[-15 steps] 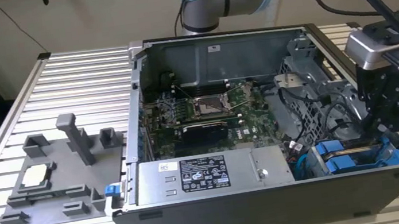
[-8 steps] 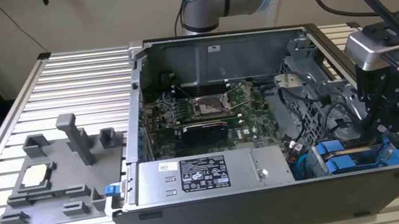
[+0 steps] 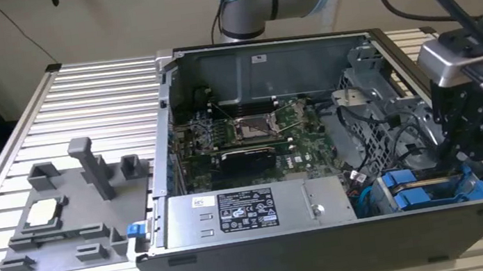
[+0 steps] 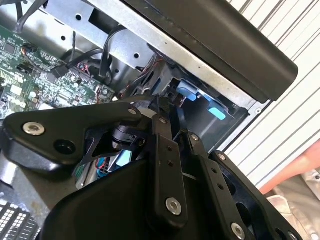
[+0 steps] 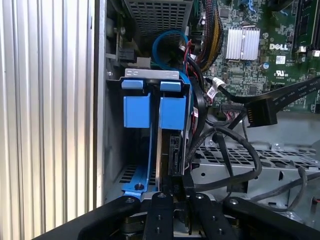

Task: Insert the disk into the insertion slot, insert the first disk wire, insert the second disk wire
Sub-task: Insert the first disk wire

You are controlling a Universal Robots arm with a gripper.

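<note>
Our gripper [image 5: 177, 189] is all matt black links, metal by the look, with shiny bare screw heads. Right in front of it we've got the disk [image 5: 172, 114] in a bright blue frame of smooth plastic, sitting in a slot [image 5: 150, 73] of dull, bare grey sheet metal. The cables [image 5: 295, 90] beside the gripper have black sheathing with a slight sheen. Further out from it, the table [image 3: 87, 100] is ribbed, satin-finish aluminium, and the case [image 3: 331, 250] wall is matt dark grey.
</note>
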